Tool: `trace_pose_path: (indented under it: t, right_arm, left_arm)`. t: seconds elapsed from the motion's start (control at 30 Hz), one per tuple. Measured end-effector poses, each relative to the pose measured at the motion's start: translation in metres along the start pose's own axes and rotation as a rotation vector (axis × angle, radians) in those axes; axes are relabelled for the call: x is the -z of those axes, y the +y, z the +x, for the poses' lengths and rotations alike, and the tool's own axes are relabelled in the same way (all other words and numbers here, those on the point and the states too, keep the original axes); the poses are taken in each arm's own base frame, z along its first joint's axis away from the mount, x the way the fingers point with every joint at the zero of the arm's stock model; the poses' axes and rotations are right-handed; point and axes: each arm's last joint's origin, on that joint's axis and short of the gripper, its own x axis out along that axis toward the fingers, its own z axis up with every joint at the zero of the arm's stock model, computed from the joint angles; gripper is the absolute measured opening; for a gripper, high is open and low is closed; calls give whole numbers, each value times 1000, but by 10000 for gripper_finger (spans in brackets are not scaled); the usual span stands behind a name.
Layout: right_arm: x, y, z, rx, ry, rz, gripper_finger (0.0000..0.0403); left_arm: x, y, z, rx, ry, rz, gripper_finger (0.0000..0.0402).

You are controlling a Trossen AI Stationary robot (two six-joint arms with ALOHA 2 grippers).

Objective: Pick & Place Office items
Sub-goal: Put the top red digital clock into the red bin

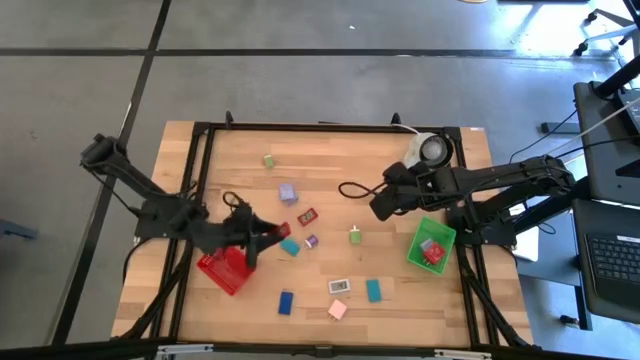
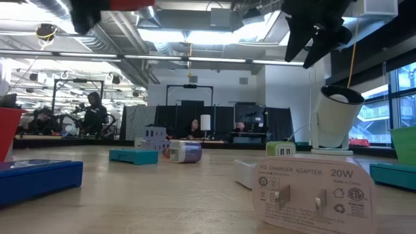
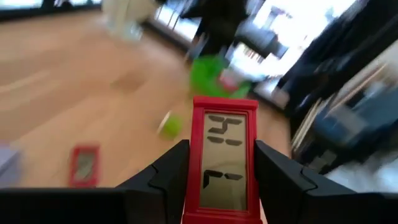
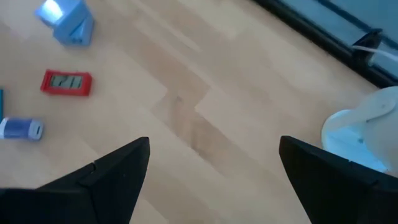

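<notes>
My left gripper (image 1: 272, 234) is beside the red basket (image 1: 222, 270), shut on a small red piece with a grey display (image 3: 224, 162). The piece also shows in the high view (image 1: 283, 230). My right gripper (image 1: 378, 205) is open and empty above the table's far right part, between the white round object (image 1: 432, 150) and the green basket (image 1: 432, 246). Its fingers (image 4: 118, 168) stand wide apart over bare wood. Other small pieces lie flat on the table: a second red one (image 1: 307, 215), a lavender one (image 1: 288, 193), a teal one (image 1: 290, 246) and a purple one (image 1: 311, 241). My left gripper pinches the red piece by its two long side edges (image 3: 194, 174), one finger on each side. The piece sticks out past the fingertips along the fingers, which point toward the table's right. Its display faces the wrist camera. It is lifted clear of the table.
The green basket holds a red thing (image 1: 434, 252). More pieces lie near the front: white (image 1: 339, 286), teal (image 1: 373, 290), blue (image 1: 286, 302) and pink (image 1: 337, 309). A green piece (image 1: 270, 160) lies at the far side. A black cable (image 1: 352, 190) loops near my right gripper.
</notes>
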Motion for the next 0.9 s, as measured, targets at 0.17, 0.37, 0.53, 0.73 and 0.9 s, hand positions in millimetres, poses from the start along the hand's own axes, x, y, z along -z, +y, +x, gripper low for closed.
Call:
trace_pose_path:
  t: [0.17,0.37,0.53,0.73,0.9]
  right_arm:
    - [1,1,-1,-8,3,-16,362]
    - [1,1,-1,-7,1,-72,362]
    - [1,1,-1,-5,-2,-99,362]
    - [1,1,-1,-3,-5,-118,362]
    - [1,2,-1,-5,-7,-116,362]
  left_arm:
    - [3,-12,-10,-173,253,-30,151]
    - [42,-6,-12,-363,676,-228,156]
    - [82,6,-9,-586,857,-315,156]
    - [96,9,-6,-667,898,-342,157]
    - [95,11,-3,-676,858,-335,169]
